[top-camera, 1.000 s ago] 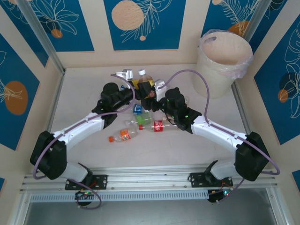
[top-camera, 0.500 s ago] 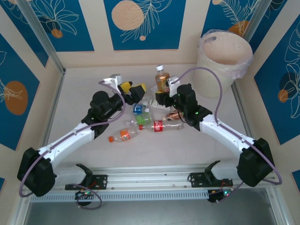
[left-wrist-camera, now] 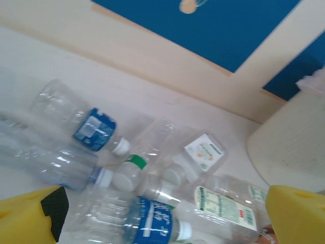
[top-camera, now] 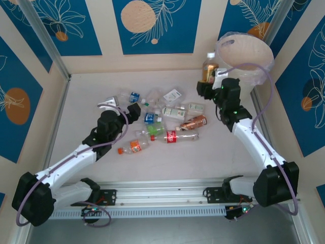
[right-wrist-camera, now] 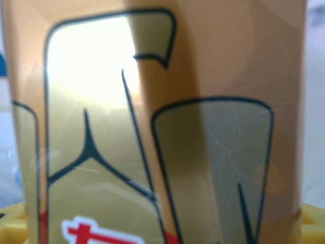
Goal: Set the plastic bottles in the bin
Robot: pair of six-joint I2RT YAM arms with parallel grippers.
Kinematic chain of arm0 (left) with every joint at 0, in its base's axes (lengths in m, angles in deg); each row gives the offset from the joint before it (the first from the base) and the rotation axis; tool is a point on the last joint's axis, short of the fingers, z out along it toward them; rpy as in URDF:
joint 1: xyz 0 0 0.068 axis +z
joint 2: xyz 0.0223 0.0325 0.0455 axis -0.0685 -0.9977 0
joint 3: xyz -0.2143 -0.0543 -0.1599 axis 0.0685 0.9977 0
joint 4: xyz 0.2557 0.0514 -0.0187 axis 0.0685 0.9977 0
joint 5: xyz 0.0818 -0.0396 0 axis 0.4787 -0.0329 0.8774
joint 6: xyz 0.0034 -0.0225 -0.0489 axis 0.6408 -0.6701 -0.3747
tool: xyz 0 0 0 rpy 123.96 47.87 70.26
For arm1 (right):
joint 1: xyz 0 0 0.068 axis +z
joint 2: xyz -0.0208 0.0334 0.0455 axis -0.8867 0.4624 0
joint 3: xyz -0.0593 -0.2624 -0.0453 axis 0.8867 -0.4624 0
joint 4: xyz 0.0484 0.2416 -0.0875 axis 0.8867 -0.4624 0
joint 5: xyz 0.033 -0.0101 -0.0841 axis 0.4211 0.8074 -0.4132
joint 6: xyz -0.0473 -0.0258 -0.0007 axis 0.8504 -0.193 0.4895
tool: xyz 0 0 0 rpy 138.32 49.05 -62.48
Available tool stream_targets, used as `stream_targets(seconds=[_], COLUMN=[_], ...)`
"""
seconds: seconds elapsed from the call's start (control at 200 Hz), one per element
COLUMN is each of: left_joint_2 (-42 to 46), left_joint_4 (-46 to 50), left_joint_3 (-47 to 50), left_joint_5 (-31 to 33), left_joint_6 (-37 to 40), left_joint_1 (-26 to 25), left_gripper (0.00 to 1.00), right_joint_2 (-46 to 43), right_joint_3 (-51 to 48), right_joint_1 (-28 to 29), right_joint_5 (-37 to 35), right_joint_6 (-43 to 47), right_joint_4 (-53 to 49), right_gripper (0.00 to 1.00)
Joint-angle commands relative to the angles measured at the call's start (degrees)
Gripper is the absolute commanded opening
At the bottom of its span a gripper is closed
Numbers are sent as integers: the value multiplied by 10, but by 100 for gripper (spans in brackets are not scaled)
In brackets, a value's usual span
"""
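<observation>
Right tool (top-camera: 208,84) now up beside one large off-white plastic bin (top-camera: 246,51), clamped on one gold-labelled plastic bottle (top-camera: 209,65). Left tool (left-wrist-camera: 162,213) pulled back, jaws apart. Roughly eleven clear bottles (top-camera: 175,136) on tabletop (top-camera: 167,162).

bright, even light is falling from overhead, casting only faint shadows on the table (top-camera: 167,162). the left wrist view is smearing slightly. the right wrist view is blurring a gold-labelled bottle (right-wrist-camera: 213,152), glare whitening its upper left.
</observation>
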Motion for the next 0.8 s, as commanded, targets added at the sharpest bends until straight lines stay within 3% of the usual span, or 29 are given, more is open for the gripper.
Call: stream_targets(seconds=[0.0,0.395,0.525,0.675,0.795], left_joint_2=[22,81,86,90,92], left_joint_4=[21,6,11,11,8], left_joint_3=[17,77,78,84,89], left_joint_5=[30,23,16,15,17], left_joint_6=[-56,-112,-110,-110,-110], left_joint_1=[15,54,63,68,71], left_gripper=[100,100,100,100,100], right_joint_2=[29,199,250,288,325], right_joint_3=[66,271,335,359,397], right_joint_1=[-31,-120,-123,-133,-150], right_joint_5=[46,6,-45,-135,-141], right_joint_6=[4,-43,-21,29,39], right_joint_4=[71,140,119,106,36], right_gripper=[40,44,50,49,50])
